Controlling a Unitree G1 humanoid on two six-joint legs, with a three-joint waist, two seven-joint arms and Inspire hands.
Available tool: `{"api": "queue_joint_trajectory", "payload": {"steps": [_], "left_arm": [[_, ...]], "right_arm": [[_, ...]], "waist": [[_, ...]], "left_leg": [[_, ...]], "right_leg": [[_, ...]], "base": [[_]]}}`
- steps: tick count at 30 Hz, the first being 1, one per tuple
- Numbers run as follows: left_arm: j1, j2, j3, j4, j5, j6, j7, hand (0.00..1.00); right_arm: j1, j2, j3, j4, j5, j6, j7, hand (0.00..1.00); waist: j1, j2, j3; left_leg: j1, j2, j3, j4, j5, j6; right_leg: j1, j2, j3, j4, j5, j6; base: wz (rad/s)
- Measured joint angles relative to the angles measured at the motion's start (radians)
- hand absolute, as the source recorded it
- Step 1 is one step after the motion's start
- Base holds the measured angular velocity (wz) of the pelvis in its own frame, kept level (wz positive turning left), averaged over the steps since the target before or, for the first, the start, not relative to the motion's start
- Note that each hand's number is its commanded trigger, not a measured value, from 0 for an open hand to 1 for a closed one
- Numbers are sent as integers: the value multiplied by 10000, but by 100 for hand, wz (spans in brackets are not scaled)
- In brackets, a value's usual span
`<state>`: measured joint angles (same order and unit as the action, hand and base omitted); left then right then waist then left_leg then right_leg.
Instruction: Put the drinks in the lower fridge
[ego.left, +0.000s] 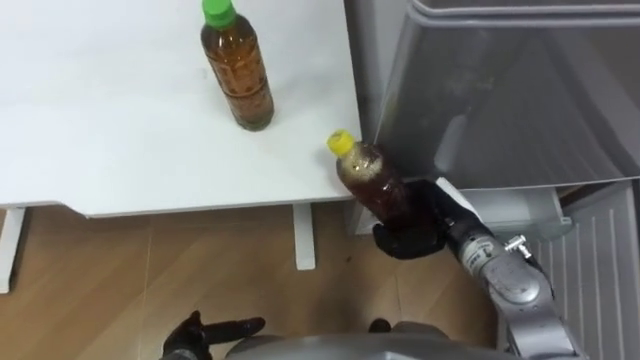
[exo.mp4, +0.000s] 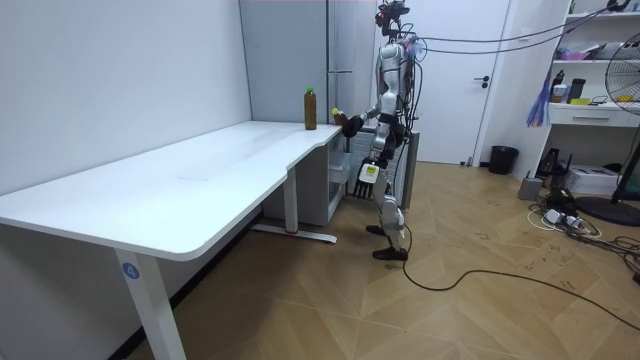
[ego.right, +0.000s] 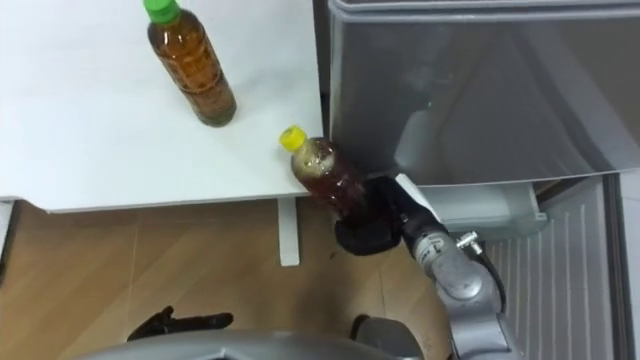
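My right hand (ego.left: 412, 232) (ego.right: 370, 228) is shut on a brown drink bottle with a yellow cap (ego.left: 372, 180) (ego.right: 326, 172), held tilted just off the white table's (ego.left: 120, 130) (ego.right: 90, 130) right front corner, close to the grey fridge (ego.left: 520, 90) (ego.right: 480, 90). A second brown bottle with a green cap (ego.left: 236, 66) (ego.right: 190, 60) stands upright on the table near its right edge. My left hand (ego.left: 205, 335) (ego.right: 185, 324) hangs low over the wooden floor, fingers relaxed. In the room view I stand beside the table's far end, in front of the fridge, the held bottle (exo.mp4: 341, 120) before me.
The fridge's lower part (ego.left: 590, 260) (ego.right: 560, 270) shows ribbed grey panels at the right. A white table leg (ego.left: 303, 238) (ego.right: 287, 232) stands under the corner. In the room view a shelf (exo.mp4: 600, 60), fan and bin (exo.mp4: 503, 159) stand across the room.
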<state>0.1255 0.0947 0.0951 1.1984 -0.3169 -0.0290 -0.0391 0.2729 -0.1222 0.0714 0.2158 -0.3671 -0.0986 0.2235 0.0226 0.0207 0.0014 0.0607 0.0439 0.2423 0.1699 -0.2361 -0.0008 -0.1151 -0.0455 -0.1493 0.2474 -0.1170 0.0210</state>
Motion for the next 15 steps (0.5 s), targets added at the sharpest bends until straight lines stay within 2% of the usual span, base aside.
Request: {"api": "queue_joint_trajectory", "payload": {"steps": [3, 8, 15], "left_arm": [[147, 41, 26, -14, 43, 1, 38, 0], [249, 55, 200, -3, 51, -23, 35, 0], [440, 56, 214, -7, -56, -156, 84, 0]], "right_arm": [[226, -6, 158, 0, -242, -182, -832, 100], [403, -3, 240, 88, -363, -382, -1642, 100], [469, 9, 238, 1445, -337, -1086, -3052, 100]], "waist": [[0, 69, -44], [-5, 69, -44], [-160, 32, -36]], "left_leg": [[35, 2, 1, -13, 0, 0], [35, -23, -21, -20, 0, 0], [37, -27, -6, -12, 1, 2]], "right_leg": [[76, 3, -28, -108, 47, 14], [99, -42, -42, -120, 67, 44], [126, -76, -52, -166, 94, 86]], "base": [[0], [1], [-1]]}}
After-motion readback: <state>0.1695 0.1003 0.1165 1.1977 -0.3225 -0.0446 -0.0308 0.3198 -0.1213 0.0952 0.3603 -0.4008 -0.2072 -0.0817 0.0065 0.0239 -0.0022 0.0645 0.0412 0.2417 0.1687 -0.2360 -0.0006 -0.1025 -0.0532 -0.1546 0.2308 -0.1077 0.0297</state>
